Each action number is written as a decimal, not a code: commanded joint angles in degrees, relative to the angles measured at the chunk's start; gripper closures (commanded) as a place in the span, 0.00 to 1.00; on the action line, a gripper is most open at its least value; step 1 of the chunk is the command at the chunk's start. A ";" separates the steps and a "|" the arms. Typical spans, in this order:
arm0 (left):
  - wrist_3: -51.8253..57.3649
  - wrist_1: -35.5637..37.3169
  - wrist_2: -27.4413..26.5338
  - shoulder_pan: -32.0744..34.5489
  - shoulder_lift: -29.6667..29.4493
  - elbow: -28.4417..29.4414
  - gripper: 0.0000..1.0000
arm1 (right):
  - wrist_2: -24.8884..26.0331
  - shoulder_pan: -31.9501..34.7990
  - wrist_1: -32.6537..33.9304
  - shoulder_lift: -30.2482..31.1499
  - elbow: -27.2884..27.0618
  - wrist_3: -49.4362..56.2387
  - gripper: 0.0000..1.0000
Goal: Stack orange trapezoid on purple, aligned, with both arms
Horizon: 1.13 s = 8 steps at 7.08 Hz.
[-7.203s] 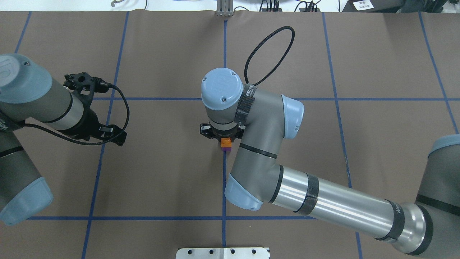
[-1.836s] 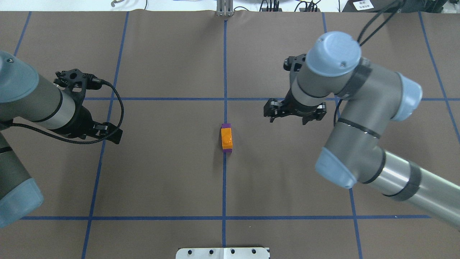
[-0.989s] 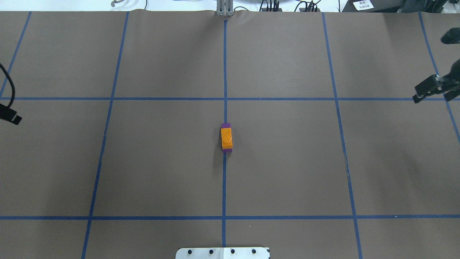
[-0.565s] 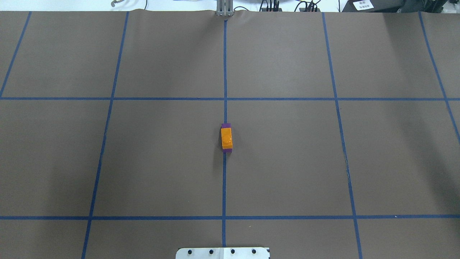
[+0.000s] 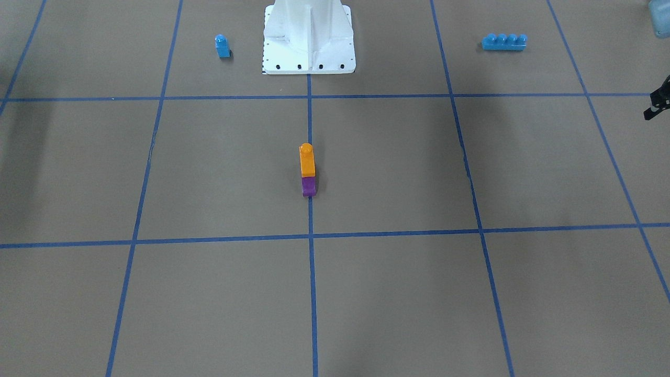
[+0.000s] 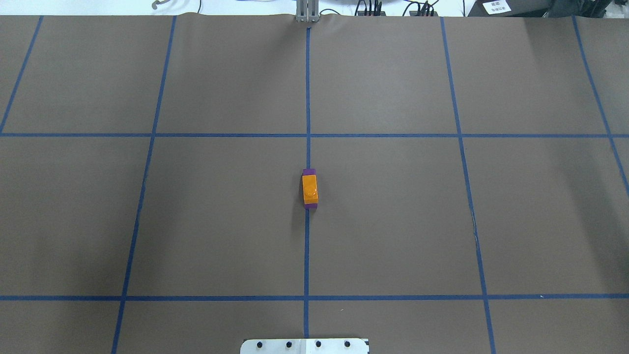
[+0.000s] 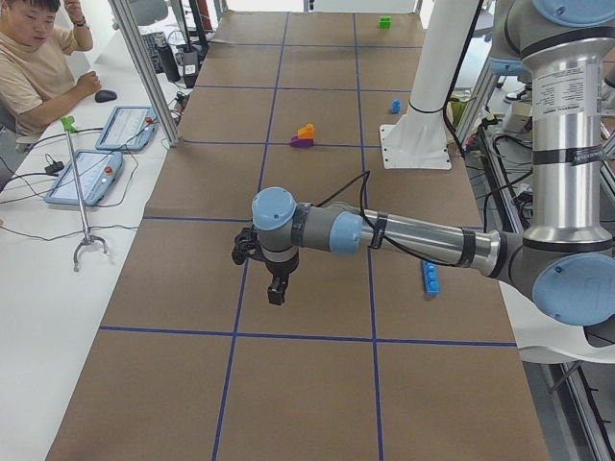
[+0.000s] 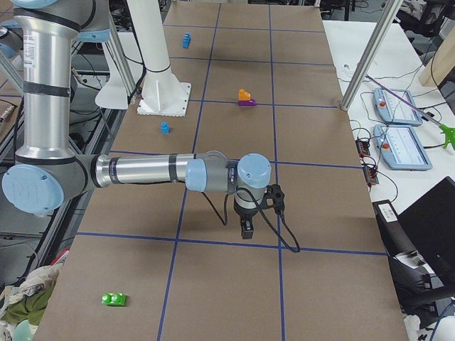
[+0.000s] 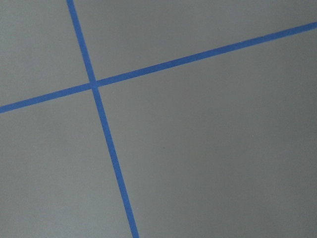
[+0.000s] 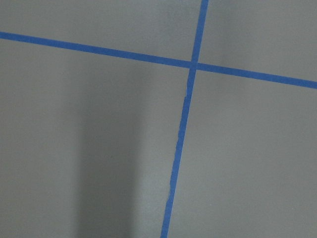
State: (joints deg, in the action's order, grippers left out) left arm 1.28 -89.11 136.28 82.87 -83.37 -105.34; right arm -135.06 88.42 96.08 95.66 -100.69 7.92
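Observation:
The orange trapezoid [image 5: 307, 159] sits on the purple block [image 5: 309, 186] at the table's centre, on the middle blue line. From above, the orange block [image 6: 310, 189] covers the purple one [image 6: 309, 171] except for thin ends. Both arms are pulled back, far from the stack. My left gripper [image 7: 276, 293] hangs over the table's left end, and only a black edge of it [image 5: 658, 102] shows in the front-facing view. My right gripper [image 8: 246, 229] hangs over the right end. I cannot tell whether either is open or shut. Both wrist views show only mat and tape.
A small blue single-stud block [image 5: 222, 46] and a long blue four-stud brick [image 5: 504, 42] lie either side of the white robot base [image 5: 309, 36]. A green block [image 8: 114, 299] lies near the right end. A person [image 7: 34, 58] sits at the side desk.
The right gripper let go of the orange block on the purple one and withdrew to the right. Both arms have left the overhead view. The stack has not moved.

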 commanded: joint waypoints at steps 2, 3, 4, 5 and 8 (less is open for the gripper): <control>-0.14 -0.62 0.30 0.72 1.20 -0.22 0.00 | -0.12 0.08 -0.19 0.14 -0.21 -0.28 0.00; -0.48 -0.53 0.13 0.72 0.76 -0.22 0.00 | -0.03 0.08 -0.19 0.23 -0.03 -0.28 0.00; -0.31 -0.62 0.13 0.80 0.84 -0.30 0.00 | 0.06 0.08 -0.19 0.23 0.23 -0.36 0.00; -0.66 -0.45 0.04 0.72 0.41 -0.31 0.00 | 0.06 0.08 -0.10 0.23 0.14 -0.54 0.00; -0.66 -0.27 0.13 0.72 0.41 -0.31 0.00 | 0.23 0.08 -0.19 0.23 0.32 -0.63 0.00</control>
State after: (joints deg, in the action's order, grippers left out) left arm 0.63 -89.47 136.46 83.65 -82.89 -105.73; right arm -134.89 88.50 95.90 95.89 -100.43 7.37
